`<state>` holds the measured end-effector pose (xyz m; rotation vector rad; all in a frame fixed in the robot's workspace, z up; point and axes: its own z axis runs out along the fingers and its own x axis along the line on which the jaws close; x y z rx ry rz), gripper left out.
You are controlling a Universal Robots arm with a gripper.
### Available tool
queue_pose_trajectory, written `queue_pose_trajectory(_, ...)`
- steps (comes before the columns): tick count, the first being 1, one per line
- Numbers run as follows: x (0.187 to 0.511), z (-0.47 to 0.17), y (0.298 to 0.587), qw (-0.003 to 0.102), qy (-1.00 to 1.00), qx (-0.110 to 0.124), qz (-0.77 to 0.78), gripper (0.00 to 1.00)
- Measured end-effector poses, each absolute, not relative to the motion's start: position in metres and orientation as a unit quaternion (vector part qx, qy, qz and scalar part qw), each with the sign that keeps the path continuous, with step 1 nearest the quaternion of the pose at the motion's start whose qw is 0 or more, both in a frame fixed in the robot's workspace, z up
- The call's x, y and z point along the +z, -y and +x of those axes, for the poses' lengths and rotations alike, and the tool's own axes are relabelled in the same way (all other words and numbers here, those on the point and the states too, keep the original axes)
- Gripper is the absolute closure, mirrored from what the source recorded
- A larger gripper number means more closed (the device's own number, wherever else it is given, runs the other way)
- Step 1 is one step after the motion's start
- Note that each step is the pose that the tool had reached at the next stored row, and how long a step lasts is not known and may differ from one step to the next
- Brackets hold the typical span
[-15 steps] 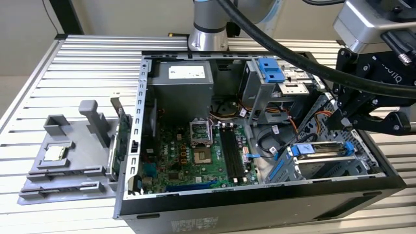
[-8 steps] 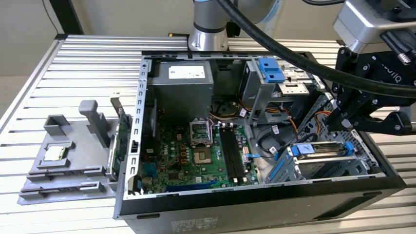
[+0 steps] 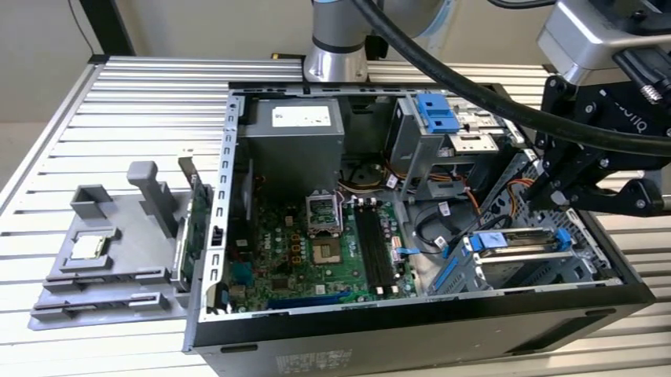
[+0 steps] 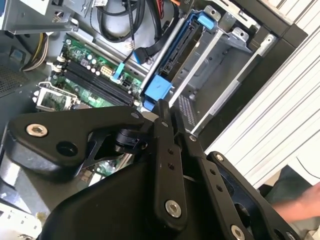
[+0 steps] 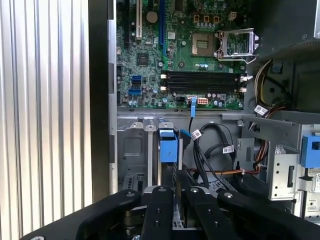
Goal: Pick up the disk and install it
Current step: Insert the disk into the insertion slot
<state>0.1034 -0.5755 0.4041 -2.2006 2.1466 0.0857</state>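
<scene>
The disk, silver with blue rails at both ends, lies in the drive cage at the case's front corner, on the exterior view's right. My black gripper hangs just above it with its fingers drawn together and nothing visible between them. In the second wrist view the disk runs edge-on up from the fingertips, its blue end tab right beyond them. In the first wrist view the gripper points at the disk's blue tab.
The open computer case lies on a slatted metal table. Inside are the motherboard, a grey power-supply box, loose cables and an upper bay with a blue clip. A grey fixture holds a chip. A hand shows beside the table.
</scene>
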Motion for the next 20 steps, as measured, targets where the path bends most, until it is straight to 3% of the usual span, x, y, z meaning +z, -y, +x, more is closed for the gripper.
queue_pose_trajectory(20,0.4017,0.1124,0.5673,0.032,-0.698,0.027,-0.715,1.0)
